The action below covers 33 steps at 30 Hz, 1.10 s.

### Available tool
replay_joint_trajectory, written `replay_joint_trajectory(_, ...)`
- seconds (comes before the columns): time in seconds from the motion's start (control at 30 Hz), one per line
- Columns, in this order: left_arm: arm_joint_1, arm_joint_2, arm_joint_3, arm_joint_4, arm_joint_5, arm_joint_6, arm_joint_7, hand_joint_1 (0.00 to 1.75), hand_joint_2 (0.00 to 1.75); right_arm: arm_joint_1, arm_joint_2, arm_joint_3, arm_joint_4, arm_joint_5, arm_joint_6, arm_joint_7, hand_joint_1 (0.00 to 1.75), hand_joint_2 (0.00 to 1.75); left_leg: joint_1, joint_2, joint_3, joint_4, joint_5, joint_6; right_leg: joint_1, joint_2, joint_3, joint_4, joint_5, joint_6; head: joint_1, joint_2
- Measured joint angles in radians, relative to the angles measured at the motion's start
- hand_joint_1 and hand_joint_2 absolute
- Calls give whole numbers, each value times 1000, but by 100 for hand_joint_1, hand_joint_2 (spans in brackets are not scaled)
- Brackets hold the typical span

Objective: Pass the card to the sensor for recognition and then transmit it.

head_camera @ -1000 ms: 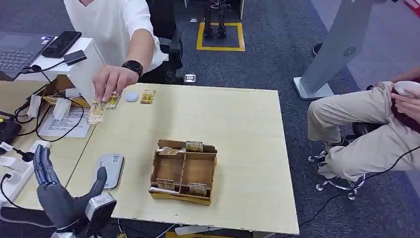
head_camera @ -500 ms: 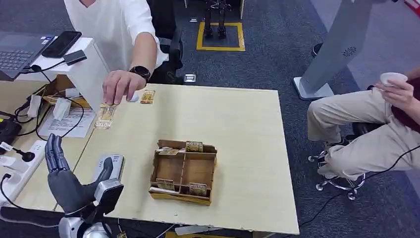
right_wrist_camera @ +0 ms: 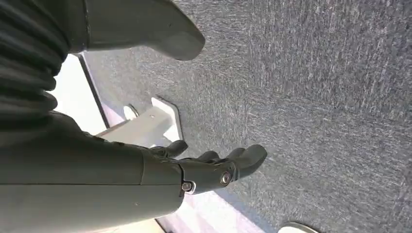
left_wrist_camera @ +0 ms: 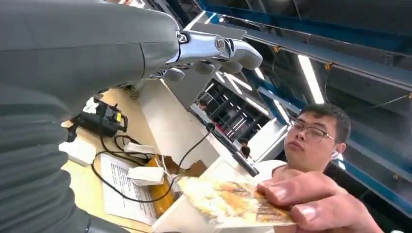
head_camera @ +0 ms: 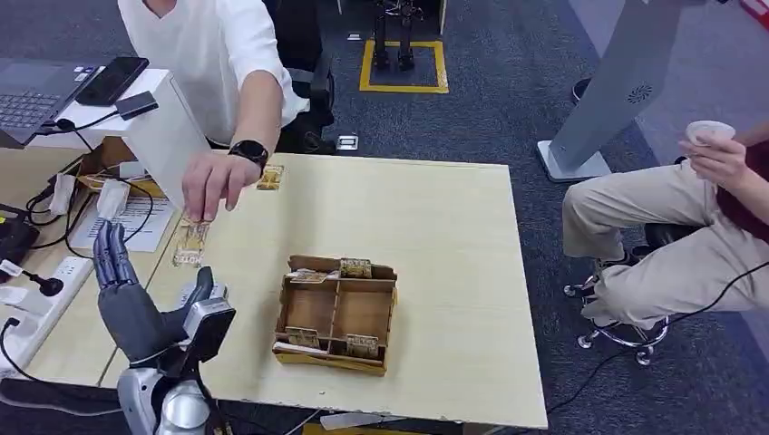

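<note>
Pale wood tabletop (head_camera: 435,236) carries a cardboard box (head_camera: 335,313) at centre. At ten o'clock a person's hand (head_camera: 210,184) holds the card (head_camera: 191,243) toward the left hand (head_camera: 136,304), fingers apart, holding nothing. Right hand (right_wrist_camera: 204,167) hangs over carpet, fingers loose, nothing held.

Left hand (head_camera: 136,304) raised, fingers spread, empty; right hand (right_wrist_camera: 204,167) hanging, open.

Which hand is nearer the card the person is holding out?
Left. The left hand is raised just below the card, open. The right hand hangs over the floor.
</note>
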Motion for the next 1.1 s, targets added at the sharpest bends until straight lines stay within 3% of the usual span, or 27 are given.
replay_joint_trajectory(0.13,-8,0,0,7,-4,0,0,2,175,0,-1,0,-3,10,0,9,0,175,0,0,0,0,0,0,0,0,0,0,0,0,0,0)
replay_joint_trajectory(0.17,-11,0,0,8,-9,0,0,175,175,0,-1,0,-4,13,0,11,0,175,0,0,0,0,0,0,0,0,0,0,0,0,0,0)
replay_joint_trajectory(1.1,-25,1,0,38,2,2,-30,175,175,0,-7,0,-15,50,2,29,0,175,0,0,0,0,0,0,0,0,0,0,0,0,0,0)
